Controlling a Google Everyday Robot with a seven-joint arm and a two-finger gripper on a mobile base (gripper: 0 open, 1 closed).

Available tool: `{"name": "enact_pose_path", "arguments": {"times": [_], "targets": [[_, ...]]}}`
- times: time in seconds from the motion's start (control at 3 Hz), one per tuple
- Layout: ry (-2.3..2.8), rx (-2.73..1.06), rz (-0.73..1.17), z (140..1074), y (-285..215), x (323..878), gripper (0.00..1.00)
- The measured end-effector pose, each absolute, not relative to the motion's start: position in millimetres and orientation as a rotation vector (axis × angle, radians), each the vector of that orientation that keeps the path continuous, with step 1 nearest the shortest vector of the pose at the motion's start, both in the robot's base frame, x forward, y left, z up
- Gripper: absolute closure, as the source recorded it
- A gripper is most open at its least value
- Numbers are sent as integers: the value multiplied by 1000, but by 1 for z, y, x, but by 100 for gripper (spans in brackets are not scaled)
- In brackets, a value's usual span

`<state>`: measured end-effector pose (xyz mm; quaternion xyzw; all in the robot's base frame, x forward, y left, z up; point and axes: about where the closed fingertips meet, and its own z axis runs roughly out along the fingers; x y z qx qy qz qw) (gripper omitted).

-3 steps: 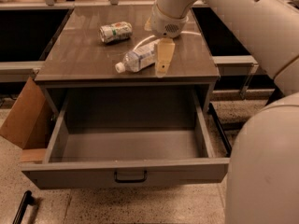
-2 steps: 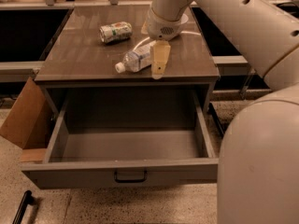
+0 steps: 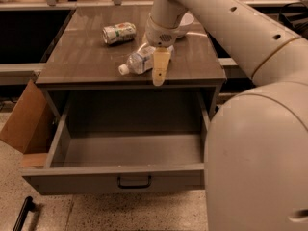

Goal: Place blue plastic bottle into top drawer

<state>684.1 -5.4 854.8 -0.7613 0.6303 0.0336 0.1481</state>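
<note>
Sliding left and slightly nearer the front edge than in the earlier frames, the gripper (image 3: pixel 159 72) hung over the front part of the brown wood-grain surface (image 3: pixel 82 57). It pointed downward from the thick white arm (image 3: pixel 226 18). One tan, tapered jaw showed, and it crossed the base end of the blue plastic bottle (image 3: pixel 138 61) in the view. The jaws were fully open and held nothing.

The bottle lay on its side where it had lain before, near the front edge of the surface. Its white cap (image 3: pixel 123 70) pointed left and toward the front. The dented can (image 3: pixel 119 32) had not moved either.

One bottle, one can and one white bowl (image 3: pixel 186 19) rested on the surface. The bowl was partly hidden behind the arm.

Below, the single top drawer (image 3: pixel 130 150) stood pulled fully out. It was a deep grey metal box with smooth flat walls, a plain front and one small dark handle (image 3: pixel 134 182) at the middle.

A brown cardboard flap (image 3: pixel 24 124) leaned beside the drawer's left wall. The floor (image 3: pixel 120 213) was speckled.
</note>
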Motion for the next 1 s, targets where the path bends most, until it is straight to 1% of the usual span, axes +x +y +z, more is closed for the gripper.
{"name": "enact_pose_path", "arguments": {"times": [0.33,0.67,1.0], "targets": [[1829,-2200,106,847,-5,690,0],[1843,-2198,108,843,-8,695,17],[1848,-2201,116,839,-10,697,40]]}}
